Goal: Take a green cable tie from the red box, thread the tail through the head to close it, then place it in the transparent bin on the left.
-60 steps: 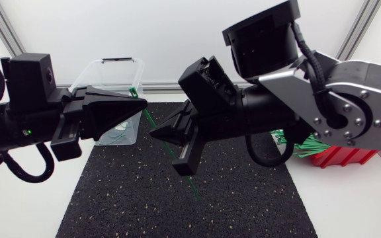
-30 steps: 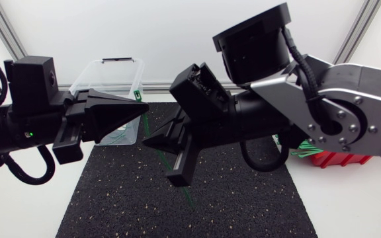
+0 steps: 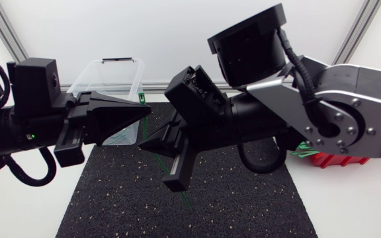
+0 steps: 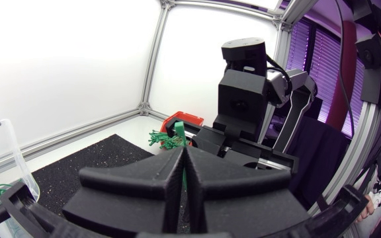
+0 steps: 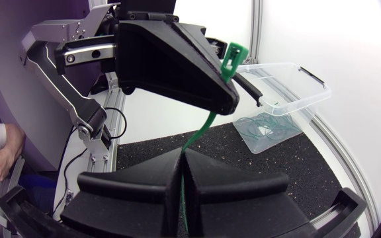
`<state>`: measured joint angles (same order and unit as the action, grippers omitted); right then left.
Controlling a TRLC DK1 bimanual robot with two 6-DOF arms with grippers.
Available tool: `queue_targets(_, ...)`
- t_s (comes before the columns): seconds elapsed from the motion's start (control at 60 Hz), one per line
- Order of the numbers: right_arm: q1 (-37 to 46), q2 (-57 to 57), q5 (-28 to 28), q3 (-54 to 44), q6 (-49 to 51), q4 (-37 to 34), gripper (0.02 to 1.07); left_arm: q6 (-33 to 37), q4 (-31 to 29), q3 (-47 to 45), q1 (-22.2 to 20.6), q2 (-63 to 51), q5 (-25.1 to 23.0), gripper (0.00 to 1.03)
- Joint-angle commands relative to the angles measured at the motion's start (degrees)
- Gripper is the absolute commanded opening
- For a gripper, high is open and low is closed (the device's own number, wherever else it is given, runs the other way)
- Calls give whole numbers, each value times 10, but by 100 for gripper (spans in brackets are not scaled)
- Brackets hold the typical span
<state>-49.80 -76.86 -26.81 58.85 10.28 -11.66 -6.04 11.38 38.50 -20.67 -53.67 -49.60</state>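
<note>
The thin green plastic cable tie (image 5: pixel 207 125) is aloft, head pinched in the closed left pincer (image 4: pixel 181 155), strap clamped in the closed right pincer (image 5: pixel 182 158). Seemingly light, springy, slippery: best gripped near the tail for threading.

Nothing legible

We can make out no lettering, numbers, labels or signs in any view, neither on the transparent bin (image 3: pixel 101 76) nor on the red box (image 3: pixel 339 158).
</note>
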Motion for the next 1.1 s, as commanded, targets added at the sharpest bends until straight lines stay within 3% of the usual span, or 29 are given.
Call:
queue_targets(0.0,-12,-20,-6,12,6,-8,8,-11,6,-6,-10,-3,-7,4)
queue_targets(0.133,-11,-23,-4,9,12,-9,8,-9,6,-6,-8,-4,-7,4)
queue_targets(0.233,-5,-14,4,3,14,-10,39,-7,3,-5,-1,-3,-7,4)
queue_targets(0.35,4,5,17,-7,20,-11,41,-6,-3,-2,5,-2,-7,4)
queue_targets(0.417,9,9,18,-9,22,-13,51,-6,-6,1,5,-2,-7,4)
queue_targets(1.0,33,51,101,-15,109,-75,52,13,-105,39,52,-6,-23,4)
queue_targets(1.083,31,51,131,-15,136,-95,58,16,-119,50,57,-20,-28,4)
